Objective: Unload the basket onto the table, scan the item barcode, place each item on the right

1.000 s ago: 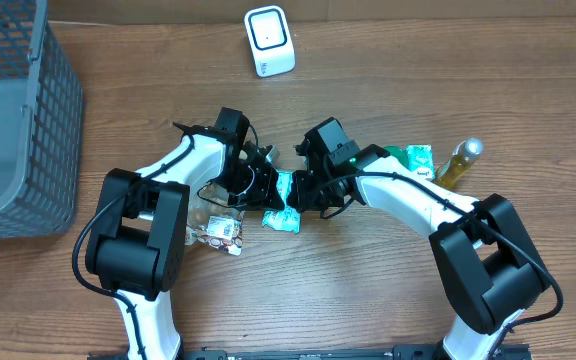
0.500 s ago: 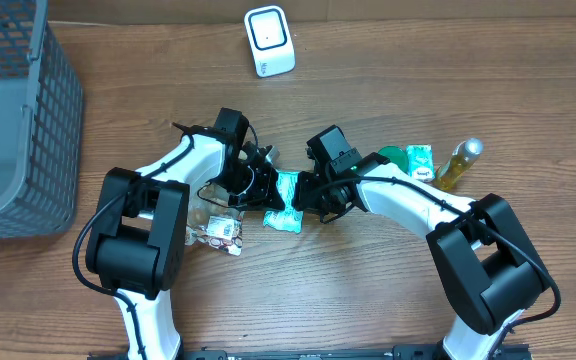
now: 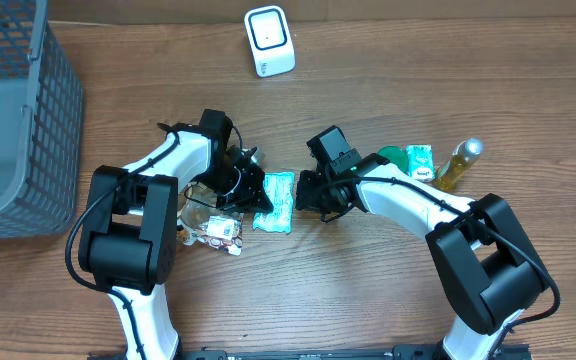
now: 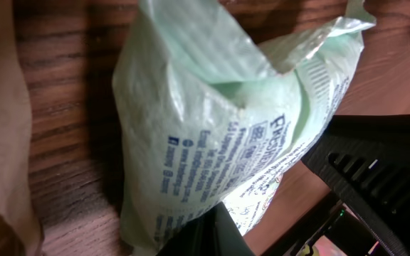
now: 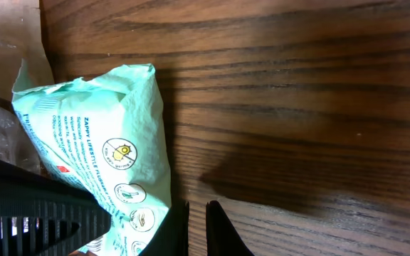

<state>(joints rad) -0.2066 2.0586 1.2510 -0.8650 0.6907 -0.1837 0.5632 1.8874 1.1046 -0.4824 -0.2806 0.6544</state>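
**One gripper pinches the green packet, well away from the scanner**

The green packet [image 3: 274,202] is straight in front of the white scanner [image 3: 269,40], on the robot's side and well apart from it. The left gripper [image 3: 254,193] is closed tight on the packet's edge, a bit left of the scanner's line. I think it holds only the edge so the printed sides stay bare for reading. The right gripper [image 5: 196,220] is pinched shut on nothing, a bit right of that line, just beside the packet. It seems to leave the job to the left one. I see small writing but no barcode, so the packet may need a turn.
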